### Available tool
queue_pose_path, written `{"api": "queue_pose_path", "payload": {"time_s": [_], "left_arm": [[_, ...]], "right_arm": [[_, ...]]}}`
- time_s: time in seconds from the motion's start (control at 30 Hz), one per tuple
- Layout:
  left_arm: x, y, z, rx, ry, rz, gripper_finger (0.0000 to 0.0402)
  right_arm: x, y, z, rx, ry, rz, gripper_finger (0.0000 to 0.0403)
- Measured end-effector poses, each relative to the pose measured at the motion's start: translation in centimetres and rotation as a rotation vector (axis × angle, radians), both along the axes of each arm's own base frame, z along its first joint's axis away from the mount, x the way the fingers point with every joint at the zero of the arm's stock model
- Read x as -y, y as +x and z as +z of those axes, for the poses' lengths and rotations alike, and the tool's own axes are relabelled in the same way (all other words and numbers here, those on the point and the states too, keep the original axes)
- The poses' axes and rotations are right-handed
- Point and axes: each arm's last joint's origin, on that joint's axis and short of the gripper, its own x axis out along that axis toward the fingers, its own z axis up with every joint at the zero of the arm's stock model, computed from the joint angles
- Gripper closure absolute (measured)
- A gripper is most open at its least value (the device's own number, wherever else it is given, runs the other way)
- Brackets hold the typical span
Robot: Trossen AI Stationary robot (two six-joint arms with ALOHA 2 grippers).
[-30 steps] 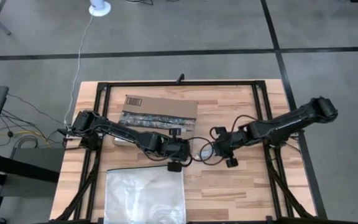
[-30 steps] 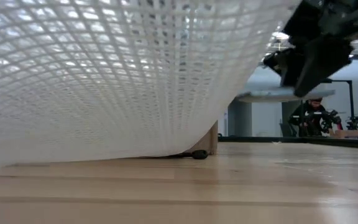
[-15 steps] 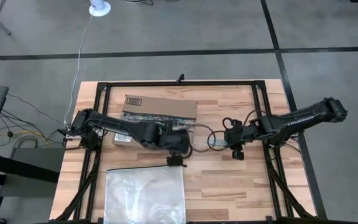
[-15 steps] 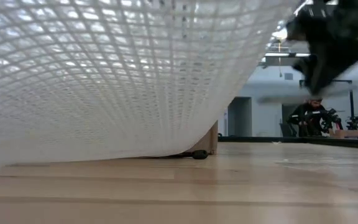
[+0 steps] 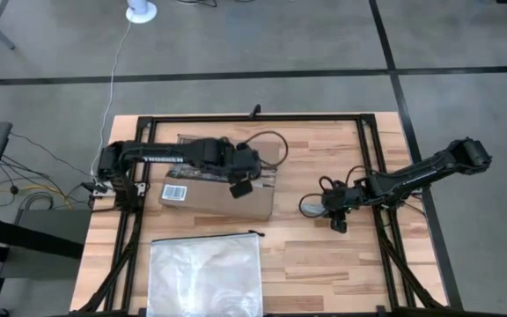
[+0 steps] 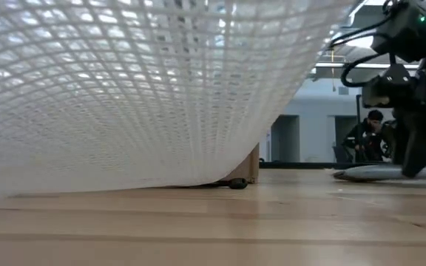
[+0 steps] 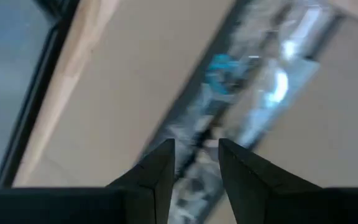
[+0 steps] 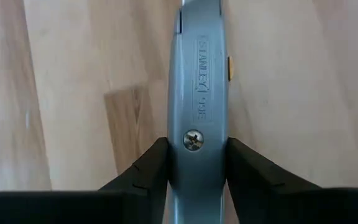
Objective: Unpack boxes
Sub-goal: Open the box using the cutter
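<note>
1. Your cardboard box (image 5: 218, 187) sits on the far-left part of the table (image 5: 324, 255), just left of centre. Its white barcode label (image 5: 176, 193) lies at the left end of the top face.
2. Your left gripper (image 5: 240, 180) hangs over the box's right half, the arm reaching in from the left edge of the table. In the left wrist view the fingers (image 7: 156, 174) stand a narrow gap apart with nothing between them — dark printed tape (image 7: 241, 99) on the brown cardboard runs directly beneath.
3. Your right gripper (image 5: 333, 208) is low on the right half of the table, well apart from the box. Its jaws are closed onto a grey metal utility knife (image 8: 197, 99) — the right wrist view shows the handle, stamped "STANLEY", pinched on both sides, over bare wood.
4. In the low view the knife (image 6: 379, 173) lies flat at table level under that gripper.
5. The clear zip bag (image 5: 205, 275) lies on the near-left part of the table, just near of the box. Its mesh-patterned surface fills most of the low view.
6. A person (image 6: 368, 137) is seated in the room beyond the table, far off.
</note>
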Motion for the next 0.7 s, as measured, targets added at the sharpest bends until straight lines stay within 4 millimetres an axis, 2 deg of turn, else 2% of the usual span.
{"api": "queue_pose_path", "payload": {"time_s": [0.07,0.2,0.37,0.53,0.7], "left_arm": [[-1.2,-0.6,0.5,-0.007,0.003,0.017,0.0293],[-4.2,-2.3,2.1,0.006,0.012,0.028,0.0293],[-8.4,-4.4,2.3,-0.001,-0.074,0.026,0.0293],[-11.4,-7.8,-0.5,0.052,-0.183,0.060,0.0293],[-13.3,-11.2,-3.4,0.057,-0.212,0.109,0.0293]], "right_arm": [[-0.1,0.0,0.7,-0.036,0.041,0.013,0.0221],[-0.5,1.5,4.7,0.068,0.083,0.043,0.0154],[0.7,3.9,8.2,0.277,0.013,-0.064,0.0136],[3.8,6.5,8.3,0.430,0.017,-0.278,0.0135],[6.8,9.6,7.1,0.548,0.219,-0.465,0.0134]]}}
